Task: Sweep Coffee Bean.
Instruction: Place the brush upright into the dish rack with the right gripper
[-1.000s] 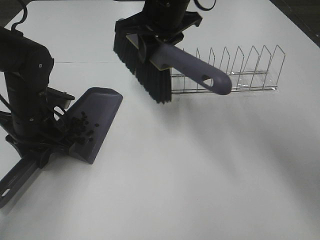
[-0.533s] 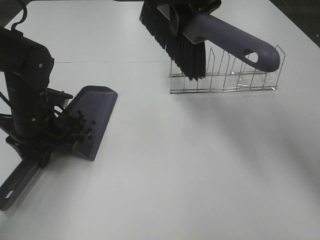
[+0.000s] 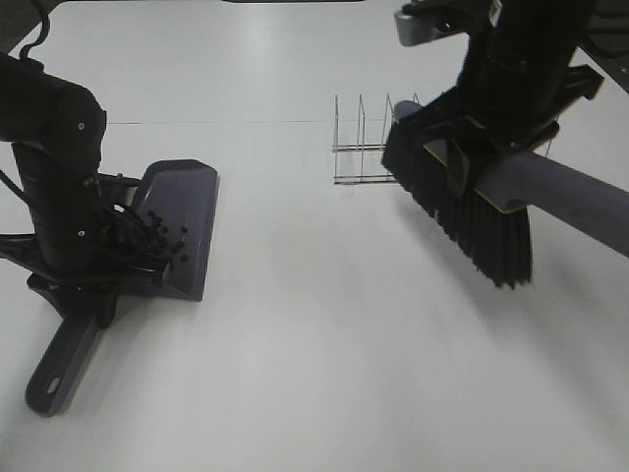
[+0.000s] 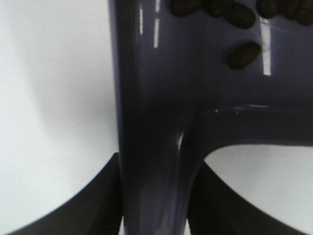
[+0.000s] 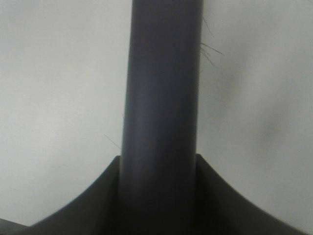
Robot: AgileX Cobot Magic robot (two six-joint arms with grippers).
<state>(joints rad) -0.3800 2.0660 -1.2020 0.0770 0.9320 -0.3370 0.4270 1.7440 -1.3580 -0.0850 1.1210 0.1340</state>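
At left, left gripper (image 4: pixel 154 210), jaws clamped on the handle of the purple dustpan (image 3: pixel 187 206), coffee beans (image 3: pixel 165 236) gathered inside by its back wall. No loose beans showing on the white table (image 3: pixel 314 374), so sweeping likely done, only putting away left. At right, right gripper (image 5: pixel 161 196), jaws closed round the brush (image 3: pixel 472 211) handle, bristles clear of the table; handle end cropped, wire rack (image 3: pixel 359 138) partly hidden behind.
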